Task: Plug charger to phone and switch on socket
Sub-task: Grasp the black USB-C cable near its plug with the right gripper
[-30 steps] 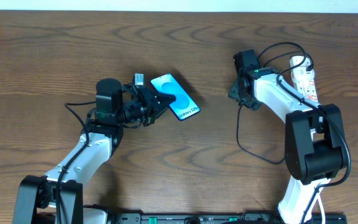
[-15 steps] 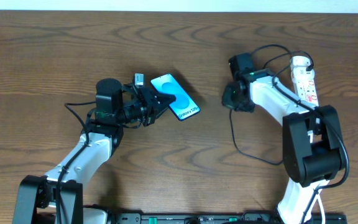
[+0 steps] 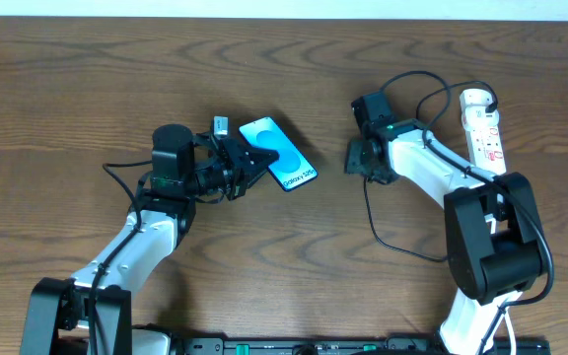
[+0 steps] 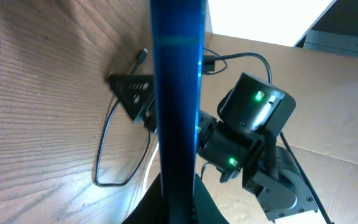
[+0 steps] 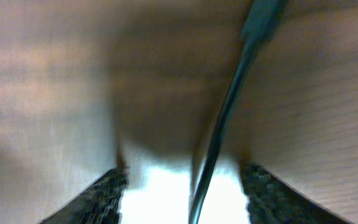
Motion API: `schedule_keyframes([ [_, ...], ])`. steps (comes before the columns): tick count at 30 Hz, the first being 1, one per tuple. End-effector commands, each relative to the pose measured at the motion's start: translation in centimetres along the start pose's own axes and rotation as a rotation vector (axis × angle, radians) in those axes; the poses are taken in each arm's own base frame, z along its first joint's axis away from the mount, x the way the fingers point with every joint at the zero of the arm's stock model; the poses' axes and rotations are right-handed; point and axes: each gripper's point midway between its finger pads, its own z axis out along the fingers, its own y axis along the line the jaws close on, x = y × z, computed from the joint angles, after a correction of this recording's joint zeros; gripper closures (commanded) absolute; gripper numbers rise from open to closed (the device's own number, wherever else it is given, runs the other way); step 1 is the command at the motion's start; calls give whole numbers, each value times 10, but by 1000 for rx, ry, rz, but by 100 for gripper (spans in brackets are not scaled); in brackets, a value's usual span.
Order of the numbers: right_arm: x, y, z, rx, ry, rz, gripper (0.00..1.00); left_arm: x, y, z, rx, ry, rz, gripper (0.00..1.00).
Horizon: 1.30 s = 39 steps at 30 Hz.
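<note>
The phone point(image 3: 282, 158), light-blue screen up, is held off the wood table by my left gripper point(image 3: 249, 161), which is shut on its edge. In the left wrist view the phone point(image 4: 176, 93) stands edge-on between the fingers point(image 4: 179, 208). My right gripper point(image 3: 353, 158) is right of the phone, apart from it, and open around the charger's cable. The charger's thin cable loops down behind the gripper. Its plug tip point(image 4: 143, 55) sticks out past the right gripper point(image 4: 132, 93). The cable point(image 5: 229, 99) runs between the right fingers point(image 5: 185, 183). The white socket point(image 3: 483, 123) lies at the far right.
The wood table point(image 3: 87, 89) fills the view. Thicker black robot cables arc over the right arm near the socket. The right arm's base point(image 3: 496, 247) stands at the front right and the left arm's base point(image 3: 77, 306) at the front left.
My right gripper has moved left toward the phone, dragging the charger's loop with it. The left gripper and the phone have not moved.
</note>
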Motion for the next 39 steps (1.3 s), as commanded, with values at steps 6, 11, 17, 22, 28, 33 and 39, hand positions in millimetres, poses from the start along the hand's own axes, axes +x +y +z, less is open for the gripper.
schedule_keyframes([
  [6,-24,-38,26,50,-68,151,38,3,-18,-1,38,26,65,93],
  [11,-27,-42,26,46,-72,164,43,3,-18,-1,38,26,66,93],
  [17,-18,-23,27,-38,-23,147,55,3,-18,-1,38,25,66,92],
  [22,-8,-16,28,-38,-5,115,62,3,-18,-1,38,26,66,92],
  [28,-1,-10,28,-35,10,94,72,3,-18,-1,38,26,66,93],
  [33,0,-9,28,-35,10,90,89,3,-18,-1,38,26,65,92],
  [39,-1,-10,28,-30,6,90,99,3,-18,-1,38,26,65,93],
])
